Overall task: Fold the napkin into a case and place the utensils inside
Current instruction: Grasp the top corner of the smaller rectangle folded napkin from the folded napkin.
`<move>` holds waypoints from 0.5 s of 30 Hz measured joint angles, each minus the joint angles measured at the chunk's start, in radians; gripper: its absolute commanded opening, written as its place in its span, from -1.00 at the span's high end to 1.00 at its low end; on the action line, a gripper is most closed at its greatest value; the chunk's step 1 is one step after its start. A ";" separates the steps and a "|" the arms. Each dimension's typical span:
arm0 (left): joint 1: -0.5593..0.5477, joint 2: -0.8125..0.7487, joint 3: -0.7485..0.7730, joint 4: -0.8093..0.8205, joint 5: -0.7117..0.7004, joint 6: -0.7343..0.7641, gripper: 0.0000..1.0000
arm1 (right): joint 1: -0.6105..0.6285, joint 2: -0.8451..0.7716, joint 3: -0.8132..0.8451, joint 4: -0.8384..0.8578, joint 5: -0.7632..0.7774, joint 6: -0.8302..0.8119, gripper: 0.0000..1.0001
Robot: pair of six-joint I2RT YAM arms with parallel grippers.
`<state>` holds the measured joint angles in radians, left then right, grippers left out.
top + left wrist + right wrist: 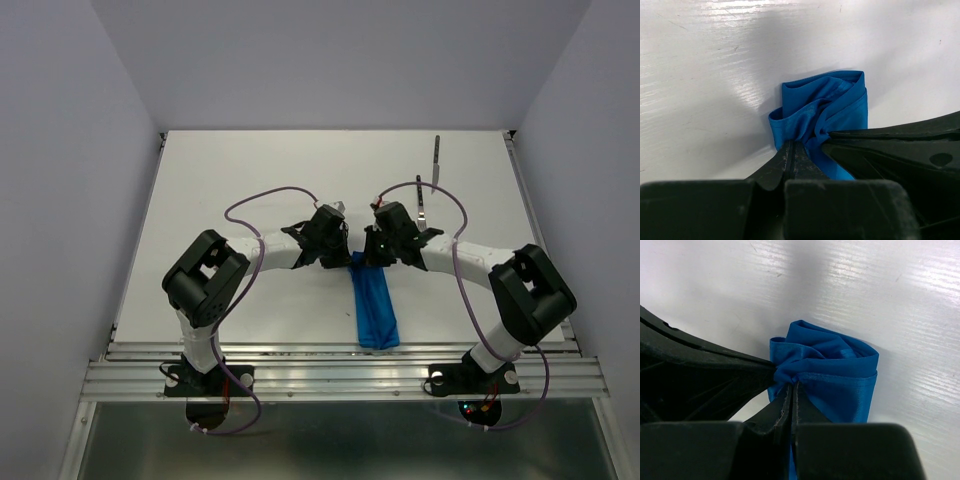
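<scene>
Folding is the step in hand. The blue napkin [376, 312] lies as a narrow strip running from the near edge of the table [230, 170] toward its middle, with the far end bunched up. Side by side, the left gripper [791, 148] and the right gripper [792, 385] are each clamped tight on that bunched end. The utensils [423, 200] lie beyond the right gripper, apart from the cloth. The next move likely means opening the right gripper and closing it again, while the left gripper stays still and holds the pinched end.

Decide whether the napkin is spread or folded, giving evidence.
Folded: the napkin lies as a narrow strip, its far end bunched in layers where the left tool and right tool pinch it.
</scene>
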<state>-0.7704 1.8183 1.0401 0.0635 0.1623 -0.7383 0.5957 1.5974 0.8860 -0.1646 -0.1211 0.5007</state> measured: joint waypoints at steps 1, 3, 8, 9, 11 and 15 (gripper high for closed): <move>0.000 0.000 0.000 0.000 0.002 0.000 1.00 | 0.002 0.000 -0.001 -0.003 -0.001 -0.002 0.99; 0.000 0.000 0.000 0.000 0.004 0.000 1.00 | 0.006 0.000 -0.004 -0.011 -0.002 -0.005 0.99; 0.000 0.000 0.000 0.000 0.011 -0.001 1.00 | 0.010 0.000 -0.014 -0.016 -0.003 -0.007 0.99; 0.000 0.000 0.000 0.000 0.014 -0.002 1.00 | 0.012 0.001 -0.017 -0.016 -0.003 -0.007 0.99; 0.000 0.000 0.000 0.000 0.018 -0.003 1.00 | 0.015 0.007 -0.018 -0.018 -0.003 -0.007 0.99; 0.000 0.000 0.000 0.001 0.026 -0.008 1.00 | 0.017 0.042 -0.018 -0.011 -0.003 -0.008 0.99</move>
<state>-0.7704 1.8183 1.0401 0.0647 0.1886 -0.7460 0.6128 1.6398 0.8684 -0.1753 -0.1238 0.4931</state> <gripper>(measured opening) 0.022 0.020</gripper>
